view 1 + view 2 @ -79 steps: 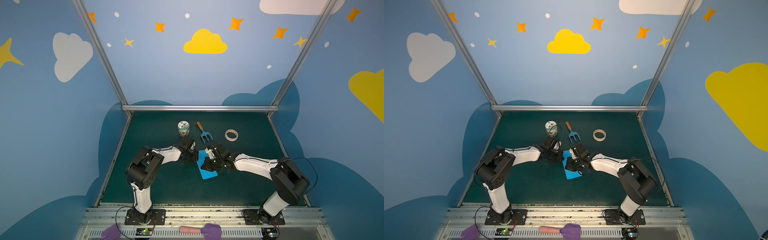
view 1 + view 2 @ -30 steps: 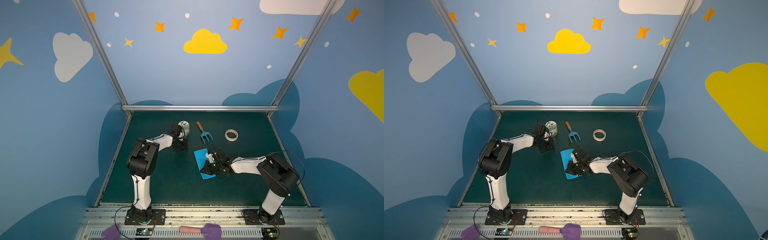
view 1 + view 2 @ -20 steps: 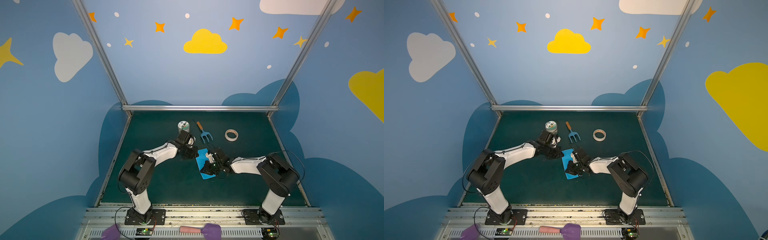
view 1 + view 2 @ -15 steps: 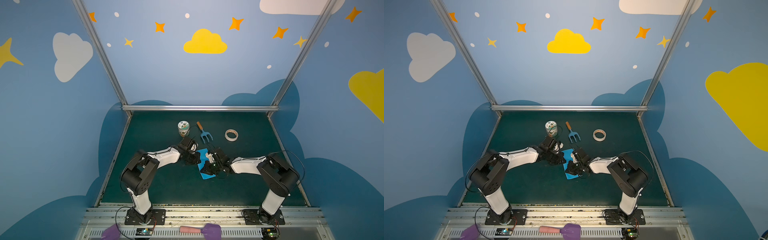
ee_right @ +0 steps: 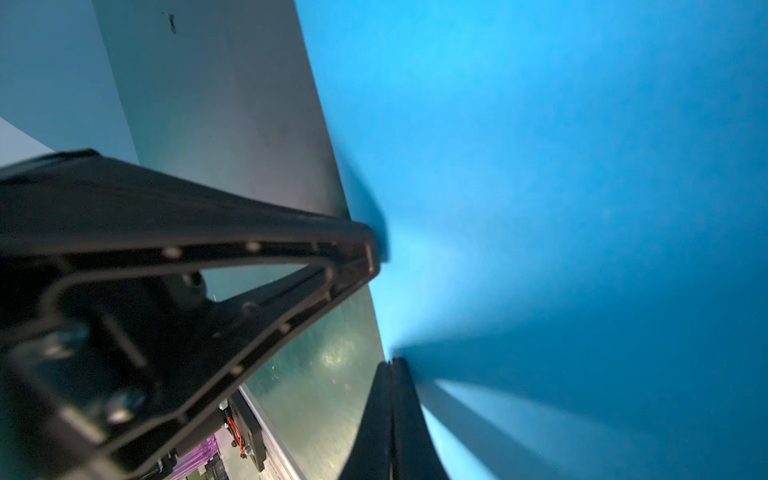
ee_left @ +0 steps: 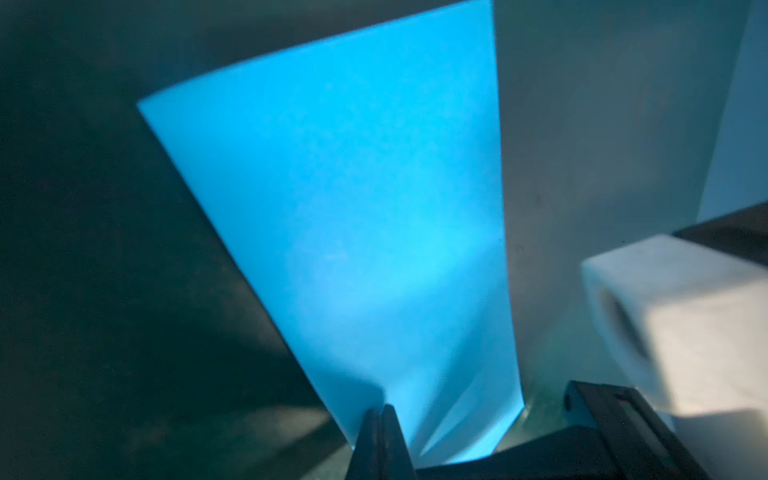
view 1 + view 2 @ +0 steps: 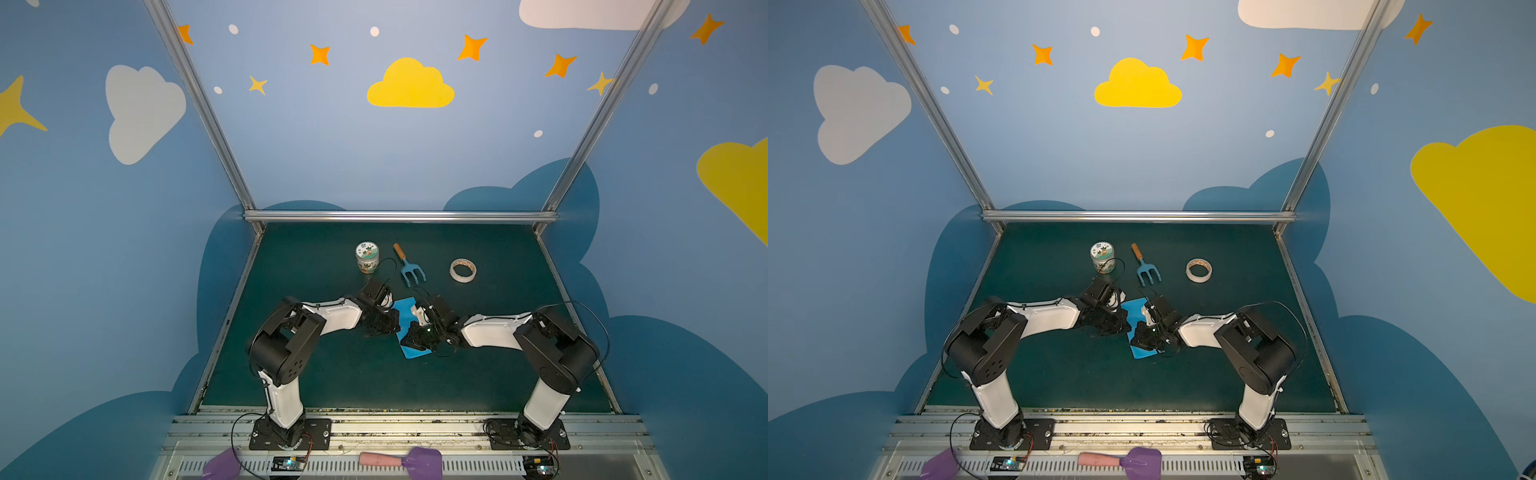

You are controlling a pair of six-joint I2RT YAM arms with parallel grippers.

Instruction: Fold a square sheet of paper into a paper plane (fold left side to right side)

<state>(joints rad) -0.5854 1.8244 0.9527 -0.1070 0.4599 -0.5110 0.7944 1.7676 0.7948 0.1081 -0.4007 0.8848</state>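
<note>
The square sheet of paper (image 7: 405,309) (image 7: 1131,309) lies on the green mat between the two arms as a narrow sky-blue oblong. It fills much of the left wrist view (image 6: 353,208) and the right wrist view (image 5: 540,166). My left gripper (image 7: 395,328) (image 6: 382,409) is shut, its tip resting on the paper's left edge. My right gripper (image 7: 409,336) (image 5: 392,361) is shut too, its tip down on the paper a little nearer the front. The two grippers hide the paper's middle in both top views. No paper plane is in view.
Behind the paper stand a small printed jar (image 7: 367,257), a blue fork with a wooden handle (image 7: 409,268) and a tape roll (image 7: 462,270). A metal rail (image 7: 399,216) bounds the mat at the back. A purple spatula (image 7: 415,457) lies on the front rail.
My left arm swung from beside the jar back to the paper's left edge. The right gripper stayed down on the paper, and the paper barely shifted.
</note>
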